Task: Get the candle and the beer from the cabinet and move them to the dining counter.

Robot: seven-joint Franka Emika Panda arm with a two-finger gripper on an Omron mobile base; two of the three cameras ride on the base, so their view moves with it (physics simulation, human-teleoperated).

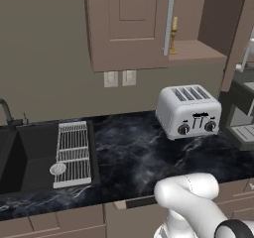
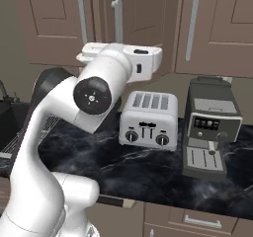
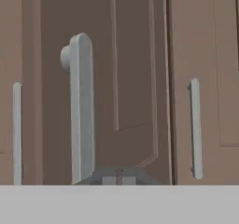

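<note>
Gripper (image 3: 119,177) is shut tight, its tips at 6 o'clock in the hand view, just below the long silver handle (image 3: 81,108) of the open cabinet door (image 3: 133,78). From the left base view, the candle (image 1: 173,35) stands on the cabinet (image 1: 130,26) shelf at 1 o'clock, partly behind the closed left door's handle. From the right base view, the arm hides the shelf; a toaster (image 2: 149,120) and coffee machine (image 2: 211,127) sit on the bench (image 2: 133,174).

The closed left cabinet (image 1: 130,29) door's handle (image 1: 169,24) covers part of the candle (image 1: 173,35) on the shelf. The coffee machine (image 1: 243,114) is cut by the frame's right edge, the sink (image 1: 20,157) by the left.
</note>
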